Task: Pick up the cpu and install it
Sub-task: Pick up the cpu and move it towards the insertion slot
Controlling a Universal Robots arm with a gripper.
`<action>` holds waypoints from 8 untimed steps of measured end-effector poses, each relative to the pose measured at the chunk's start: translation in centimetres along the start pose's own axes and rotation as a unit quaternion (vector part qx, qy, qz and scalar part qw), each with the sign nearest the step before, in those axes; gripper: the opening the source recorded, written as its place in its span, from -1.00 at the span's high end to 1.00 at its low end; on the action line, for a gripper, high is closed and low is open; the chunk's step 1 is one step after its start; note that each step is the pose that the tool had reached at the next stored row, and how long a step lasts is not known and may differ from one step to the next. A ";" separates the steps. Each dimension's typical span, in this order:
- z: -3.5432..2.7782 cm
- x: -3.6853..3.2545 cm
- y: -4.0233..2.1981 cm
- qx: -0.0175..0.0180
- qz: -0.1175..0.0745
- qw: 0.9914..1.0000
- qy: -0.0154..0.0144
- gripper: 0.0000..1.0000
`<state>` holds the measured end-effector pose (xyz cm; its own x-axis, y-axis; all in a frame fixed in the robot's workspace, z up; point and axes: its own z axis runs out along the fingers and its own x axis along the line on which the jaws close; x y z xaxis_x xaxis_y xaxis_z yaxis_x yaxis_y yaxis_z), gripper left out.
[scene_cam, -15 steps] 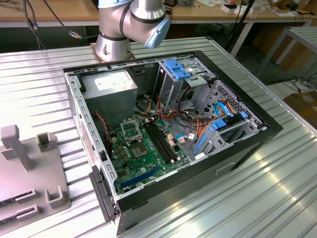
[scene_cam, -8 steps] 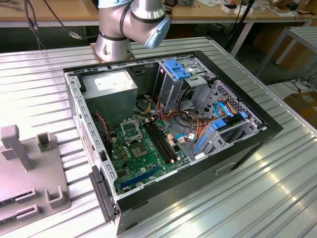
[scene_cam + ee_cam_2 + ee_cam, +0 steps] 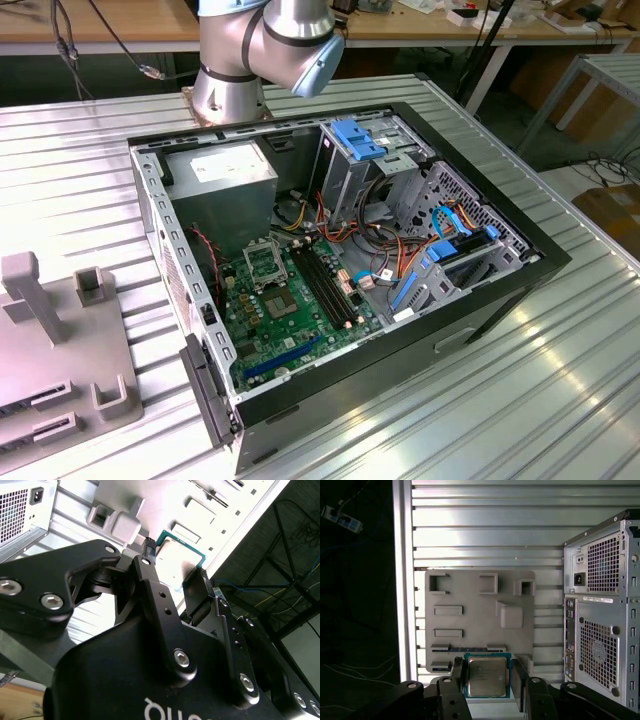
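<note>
Claw [image 3: 488,665] clamped on cpu [image 3: 486,677], over grey fixture tray [image 3: 470,615] edge, beside computer case [image 3: 600,620].

Exterior view: bright overhead light, glare streaks on ribbed metal table [image 3: 560,400], esp. toward exterior view's right; PC case [image 3: 350,385] interior evenly lit. Second wrist view: table blown out white behind black gripper [image 3: 176,560], bg dim. First wrist view: dark beyond table edge; cpu [image 3: 486,676] evenly lit.
</note>
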<state>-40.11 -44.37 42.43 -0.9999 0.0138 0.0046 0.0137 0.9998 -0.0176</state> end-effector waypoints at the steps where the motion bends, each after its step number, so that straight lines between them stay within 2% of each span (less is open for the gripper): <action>1: 0.00 -0.01 0.00 0.000 0.000 1.000 0.000 0.05; 8: 0.00 -0.21 0.00 0.000 0.000 1.000 0.000 0.05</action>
<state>-39.90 -44.37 42.44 -0.9999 0.0138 0.0046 0.0137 0.9998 -0.0176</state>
